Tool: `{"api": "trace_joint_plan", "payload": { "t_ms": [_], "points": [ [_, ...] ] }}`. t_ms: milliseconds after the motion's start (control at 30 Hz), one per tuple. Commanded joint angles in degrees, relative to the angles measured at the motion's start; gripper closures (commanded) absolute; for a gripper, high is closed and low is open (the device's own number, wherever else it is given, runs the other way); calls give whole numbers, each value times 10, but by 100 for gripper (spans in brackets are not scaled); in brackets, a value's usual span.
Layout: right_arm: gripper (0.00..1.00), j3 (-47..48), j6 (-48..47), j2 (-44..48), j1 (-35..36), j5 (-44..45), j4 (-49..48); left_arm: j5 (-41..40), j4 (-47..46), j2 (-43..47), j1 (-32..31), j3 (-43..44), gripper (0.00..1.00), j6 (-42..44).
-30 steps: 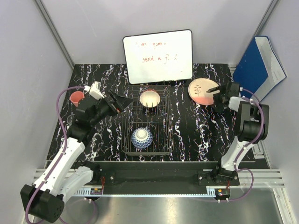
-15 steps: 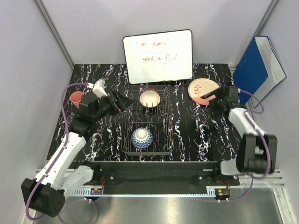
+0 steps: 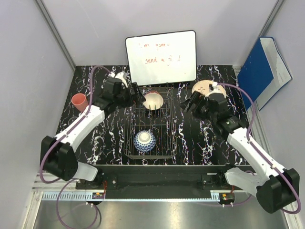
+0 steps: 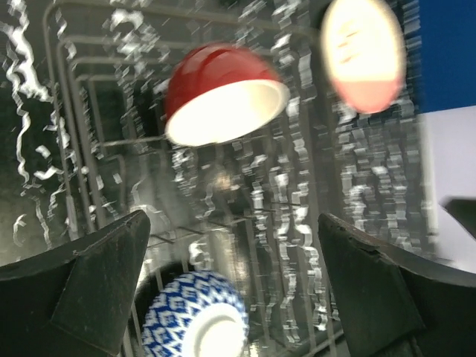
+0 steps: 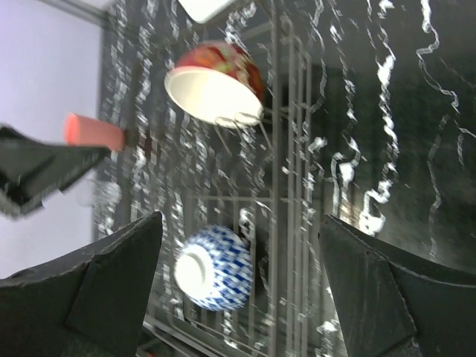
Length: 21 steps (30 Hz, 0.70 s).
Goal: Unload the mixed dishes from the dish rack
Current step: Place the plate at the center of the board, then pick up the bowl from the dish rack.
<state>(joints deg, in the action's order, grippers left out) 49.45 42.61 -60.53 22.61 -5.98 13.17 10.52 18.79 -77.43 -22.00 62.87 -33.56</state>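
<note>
1. Two dishes are seen inside the dish rack (image 3: 164, 129). The cream bowl with reddish markings (image 3: 153, 100) is tipped on its side at the far end. The blue-and-white patterned bowl (image 3: 144, 140) sits at the near end, apparently foot-up.
2. The salmon-pink cup (image 3: 79, 100) is found on the table (image 3: 200, 143), well to the left of the rack. The pale round plate (image 4: 363, 56) lies on the table beside the rack's far right corner and is partly hidden by the right arm in the top view. Both are judged to be already unloaded.
3. The small clear glass cannot be made out with confidence in any view, so its place is left unstated.
4. The left gripper (image 3: 138, 94) is held just left of the cream bowl, its fingers spread wide with nothing between them. The right gripper (image 3: 192, 103) is placed between the rack and the plate, its fingers likewise wide apart and empty.
5. The task is judged to be past its midpoint. The two bowls remain to be lifted out, and the cream bowl looks the likelier next pick for the left gripper.
</note>
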Motion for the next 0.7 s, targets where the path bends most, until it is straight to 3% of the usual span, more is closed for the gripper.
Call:
{"api": "trace_joint_plan", "payload": {
  "t_ms": [0,133,333,467,667],
  "points": [
    [7,-26,-61,34,19,32,-10,-100,21,-39,-31,58,2,30],
    [7,-41,-76,37,28,34,-19,-189,42,-98,-75,141,1,56],
    [8,-61,-90,52,31,32,-22,-210,40,-185,-80,228,1,181],
    [7,-76,-96,65,31,34,-22,-173,-9,-195,-80,214,1,332],
    [7,-76,-106,60,31,36,-22,-128,27,-222,-79,238,3,401]
  ]
}}
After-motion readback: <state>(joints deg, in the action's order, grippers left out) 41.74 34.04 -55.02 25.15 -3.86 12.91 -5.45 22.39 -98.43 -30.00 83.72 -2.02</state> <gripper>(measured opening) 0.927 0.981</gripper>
